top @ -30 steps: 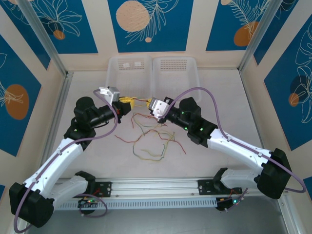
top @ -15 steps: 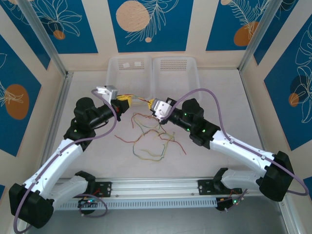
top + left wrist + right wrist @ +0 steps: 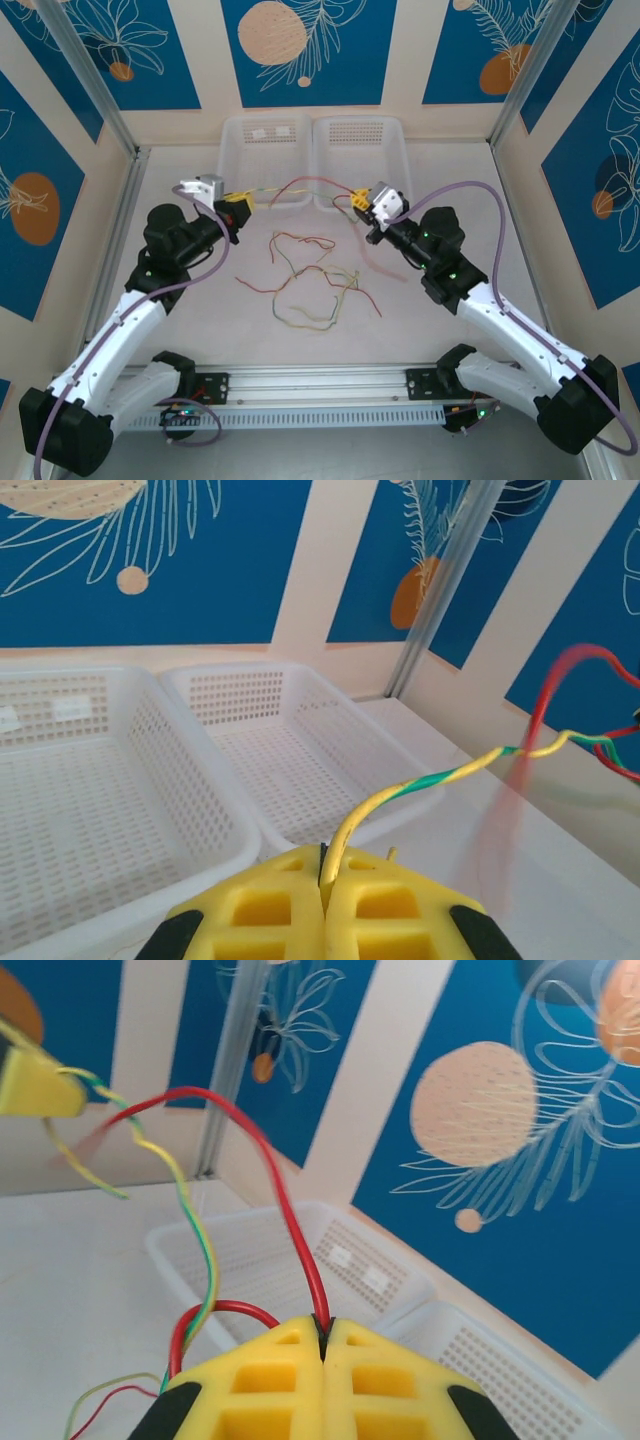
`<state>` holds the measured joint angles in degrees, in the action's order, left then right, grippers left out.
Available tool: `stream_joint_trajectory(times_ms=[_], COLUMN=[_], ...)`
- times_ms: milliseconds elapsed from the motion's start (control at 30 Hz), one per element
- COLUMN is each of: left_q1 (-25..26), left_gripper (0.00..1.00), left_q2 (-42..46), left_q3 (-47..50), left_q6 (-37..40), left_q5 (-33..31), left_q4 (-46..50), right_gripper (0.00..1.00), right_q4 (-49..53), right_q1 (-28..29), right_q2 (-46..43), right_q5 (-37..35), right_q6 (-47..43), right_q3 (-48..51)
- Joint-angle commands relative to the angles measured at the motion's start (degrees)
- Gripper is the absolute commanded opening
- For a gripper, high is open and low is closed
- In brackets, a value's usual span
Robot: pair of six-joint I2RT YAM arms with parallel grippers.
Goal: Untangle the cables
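Left gripper (image 3: 236,205): you have it over the far-left part of the table (image 3: 450,340), just in front of the left basket (image 3: 262,140). In the left wrist view the yellow fingers are pressed together with no gap, and a yellow-green cable (image 3: 440,777) comes out of the seam between them. It runs up and to the right across the frame, clear of the table.

Right gripper (image 3: 358,198): you have it just in front of the right basket (image 3: 360,140), well apart from the left gripper. In its wrist view the fingers are also closed tight, pinching a red cable (image 3: 290,1220). That cable arcs up and to the left toward the other gripper's yellow finger. A yellow-green strand drops beside it, and a second red loop shows at the left of the fingers.

From above, thin strands span the gap between your two grippers, passing across the front parts of the baskets.

The rest of the cables (image 3: 310,290) lie on the table between the arms, nearer to the bases than either gripper. They are red and yellow-green strands in loose loops that cross one another. Both baskets are white and perforated.
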<state>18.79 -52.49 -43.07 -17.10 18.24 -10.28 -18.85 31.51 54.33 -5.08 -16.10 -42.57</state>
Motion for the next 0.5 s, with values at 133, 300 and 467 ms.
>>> stream_joint_trajectory(times_ms=[133,300,467], left_q1=[-2.2,-3.0,-4.6], left_gripper=[0.00,0.00,0.00], left_q2=[2.7,4.1,5.4], left_q3=[2.9,4.5,4.8], left_q6=[-1.7,-2.2,-2.2], left_q5=[-10.8,-15.5,-18.6], left_q4=[1.1,1.8,3.5], right_gripper=[0.00,0.00,0.00], right_q4=[-0.2,3.0,6.8], right_q1=[-8.9,-15.0,-19.8], right_q2=[-2.4,-3.3,-4.5], right_q5=[-7.9,-9.5,-13.4], right_q6=[17.4,24.8,29.4], right_q3=[-0.4,-1.1,-1.9])
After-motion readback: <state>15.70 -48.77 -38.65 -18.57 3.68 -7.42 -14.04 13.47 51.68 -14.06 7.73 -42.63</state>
